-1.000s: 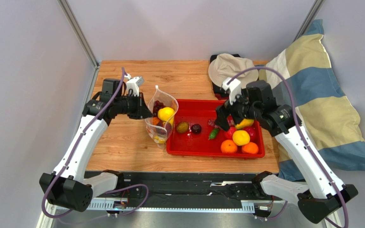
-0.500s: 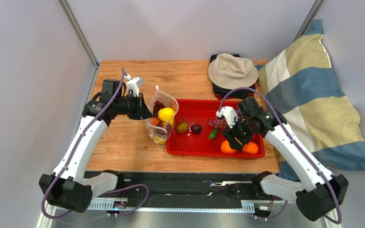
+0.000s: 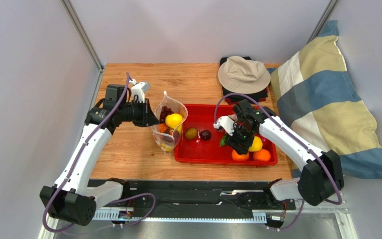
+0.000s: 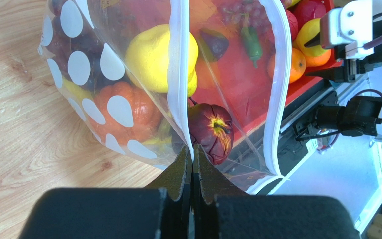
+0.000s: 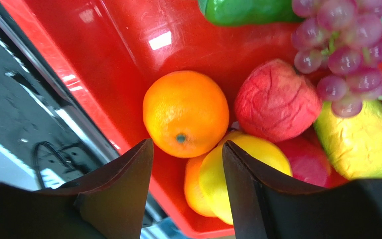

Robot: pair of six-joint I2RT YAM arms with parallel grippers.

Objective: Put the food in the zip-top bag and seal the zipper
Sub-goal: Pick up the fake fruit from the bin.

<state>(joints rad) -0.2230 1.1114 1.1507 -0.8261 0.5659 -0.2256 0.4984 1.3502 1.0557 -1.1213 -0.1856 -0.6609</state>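
The clear white-dotted zip-top bag stands open on the wood, left of the red tray. It holds a yellow fruit, dark grapes, an orange one and a dark red apple. My left gripper is shut on the bag's white zipper rim, holding it up. My right gripper is open low over the tray's near right corner, its jaws on either side of an orange. Beside the orange lie a yellow round fruit, a red fruit, purple grapes and a green pepper.
A green-brown fruit and a dark plum lie in the tray's left half. A beige hat on a dark stack sits at the back. A striped pillow lies off the table's right edge.
My right gripper has come down from above the tray's right half to its near right corner, over the oranges. The left gripper and bag have not moved.
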